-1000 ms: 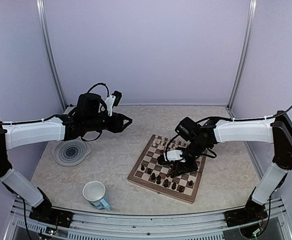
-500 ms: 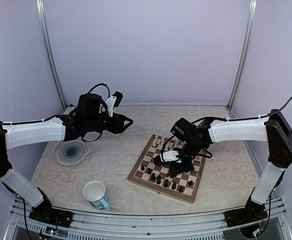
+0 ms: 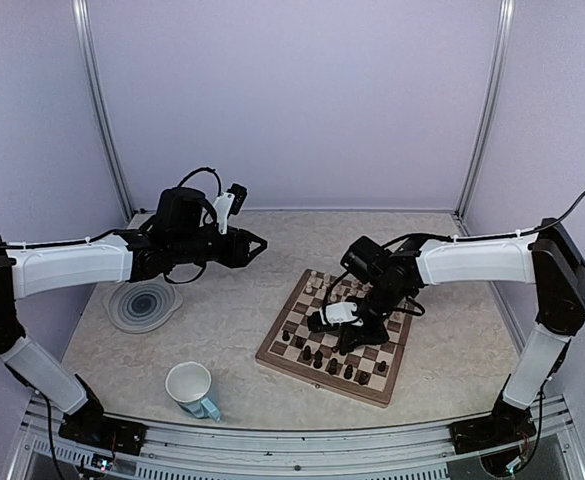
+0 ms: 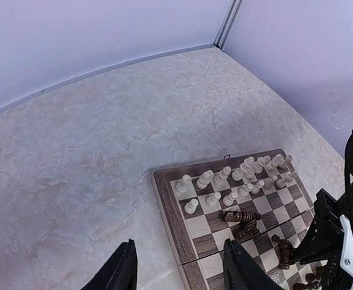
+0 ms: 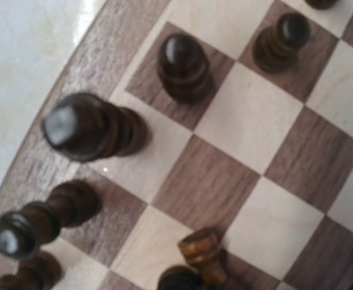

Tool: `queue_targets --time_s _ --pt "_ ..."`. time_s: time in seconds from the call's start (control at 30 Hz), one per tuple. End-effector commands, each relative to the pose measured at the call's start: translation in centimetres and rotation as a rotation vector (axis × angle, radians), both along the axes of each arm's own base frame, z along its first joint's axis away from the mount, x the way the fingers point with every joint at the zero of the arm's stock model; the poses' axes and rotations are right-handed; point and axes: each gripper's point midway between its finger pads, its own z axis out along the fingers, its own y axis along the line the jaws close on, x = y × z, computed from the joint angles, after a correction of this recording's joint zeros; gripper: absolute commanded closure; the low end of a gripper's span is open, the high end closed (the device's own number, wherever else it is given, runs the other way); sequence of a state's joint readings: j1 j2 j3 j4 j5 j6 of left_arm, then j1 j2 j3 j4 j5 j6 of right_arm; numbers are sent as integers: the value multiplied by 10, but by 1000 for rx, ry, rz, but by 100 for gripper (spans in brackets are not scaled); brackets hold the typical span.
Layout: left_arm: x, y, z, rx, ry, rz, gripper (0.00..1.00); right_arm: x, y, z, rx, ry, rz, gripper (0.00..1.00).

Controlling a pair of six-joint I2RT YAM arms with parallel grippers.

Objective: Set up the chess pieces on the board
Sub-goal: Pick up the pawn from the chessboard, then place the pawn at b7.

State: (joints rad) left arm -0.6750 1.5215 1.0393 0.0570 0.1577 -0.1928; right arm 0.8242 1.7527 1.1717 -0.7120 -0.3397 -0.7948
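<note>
The board lies right of centre and also shows in the left wrist view. Cream pieces stand in two rows at its far edge. Dark pieces stand along the near edge, and some dark pieces lie toppled mid-board. My right gripper hovers low over the board's near half. It is nearly shut, most likely on a piece, and the right wrist view shows standing dark pieces. My left gripper is open and empty, in the air left of the board.
A round grey swirl plate lies at the left under my left arm. A white mug stands near the front edge, left of the board. Walls and metal posts enclose the marble-look table.
My right gripper has shifted a little to the left over the board. My left arm has barely moved.
</note>
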Motion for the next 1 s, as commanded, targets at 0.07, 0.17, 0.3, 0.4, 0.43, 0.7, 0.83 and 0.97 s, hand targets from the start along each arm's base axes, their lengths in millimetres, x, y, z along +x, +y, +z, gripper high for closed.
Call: queue_targets --time_s 0.07,0.17,0.3,0.4,0.43,0.7,0.83,0.97 --pt "0 -8 9 -5 -16 -27 51 -5 17 38 90 10 25 94" --pt "-1 -8 9 -4 -18 -28 51 -4 18 46 97 1 24 94" --pt "-1 -9 9 -1 -20 -29 51 -6 11 49 86 -4 18 94" --pt "-1 -9 8 2 -19 -29 51 -13 -1 47 67 -8 14 94" --pt "-1 -9 7 3 -18 -29 51 -17 -6 47 59 -10 12 94" --pt "2 -8 5 14 -17 -23 51 -41 -41 34 5 -20 33 93" --pt "3 -8 2 18 -13 -21 51 -43 -50 15 -44 -9 25 92" --pt "3 -9 0 22 -9 -21 51 -44 -47 7 -42 8 21 91"
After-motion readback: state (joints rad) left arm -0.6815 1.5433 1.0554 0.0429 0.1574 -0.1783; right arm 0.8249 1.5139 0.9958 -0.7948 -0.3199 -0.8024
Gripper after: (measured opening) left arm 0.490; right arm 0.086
